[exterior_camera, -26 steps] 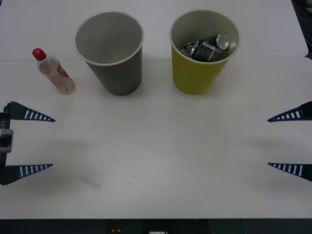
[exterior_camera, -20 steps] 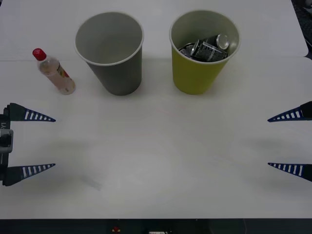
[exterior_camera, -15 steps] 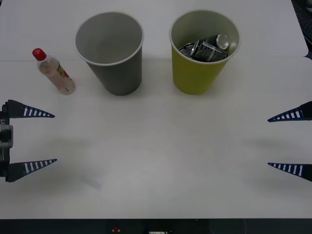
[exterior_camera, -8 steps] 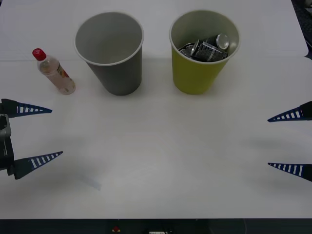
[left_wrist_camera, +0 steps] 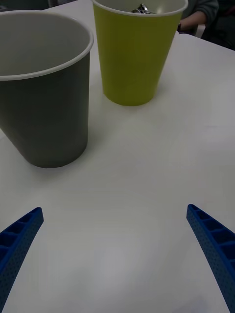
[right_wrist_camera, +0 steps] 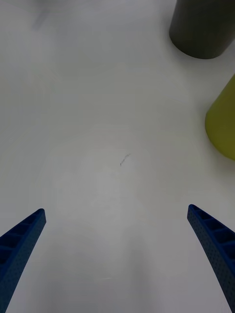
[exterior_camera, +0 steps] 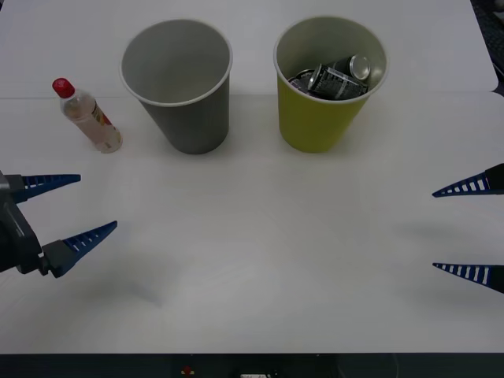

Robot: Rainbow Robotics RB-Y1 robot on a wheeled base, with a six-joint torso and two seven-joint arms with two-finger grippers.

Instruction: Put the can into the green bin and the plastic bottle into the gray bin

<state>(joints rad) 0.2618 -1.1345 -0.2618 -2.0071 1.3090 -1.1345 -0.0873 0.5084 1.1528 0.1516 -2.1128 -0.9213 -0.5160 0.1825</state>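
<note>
The plastic bottle (exterior_camera: 88, 116), clear with a red cap, stands on the white table left of the gray bin (exterior_camera: 193, 126). To the right of that bin stands the green bin (exterior_camera: 315, 122), and black and silver cans lie inside it. My left gripper (exterior_camera: 97, 201) is open and empty at the table's left, nearer than the bottle and angled toward the bins. Its wrist view has the left gripper (left_wrist_camera: 113, 209) facing the gray bin (left_wrist_camera: 49, 112) and the green bin (left_wrist_camera: 132, 54). At the right edge my right gripper (exterior_camera: 433, 230) hangs open and empty.
In the right wrist view, the right gripper (right_wrist_camera: 116, 210) is over bare white table (right_wrist_camera: 98, 122), with the gray bin (right_wrist_camera: 203, 29) and the green bin (right_wrist_camera: 225, 122) farther off. A seam (exterior_camera: 441, 93) crosses the table behind the bins.
My left gripper has swung inward and turned toward the bins, still open. The right gripper, bottle, bins and cans have not moved.
</note>
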